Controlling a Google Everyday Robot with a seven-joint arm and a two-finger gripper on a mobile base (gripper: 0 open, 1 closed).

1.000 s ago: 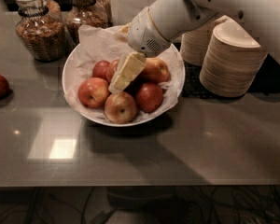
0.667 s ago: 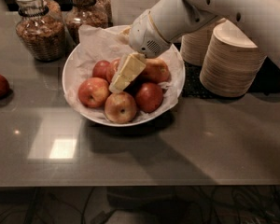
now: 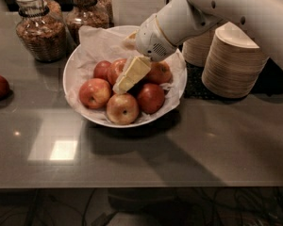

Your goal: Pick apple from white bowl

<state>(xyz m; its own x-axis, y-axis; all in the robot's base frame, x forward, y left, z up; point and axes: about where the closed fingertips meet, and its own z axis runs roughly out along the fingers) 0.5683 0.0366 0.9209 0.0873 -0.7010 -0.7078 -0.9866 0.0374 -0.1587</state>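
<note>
Apple [image 3: 95, 92], round and red with yellow-orange streaks at its stem dimple, lies in the left front of the wide white paper-lined bowl [image 3: 75, 95], among five other apples. It is not yet lifted. The robot's pale yellow two-finger gripper [image 3: 127, 76] hangs low over the bowl's middle, just beside that apple on its right; whether it is clenched or released cannot be told. The reach into the bowl looks done; the grasp, the lift and carrying clear of the bowl's rim are left
</note>
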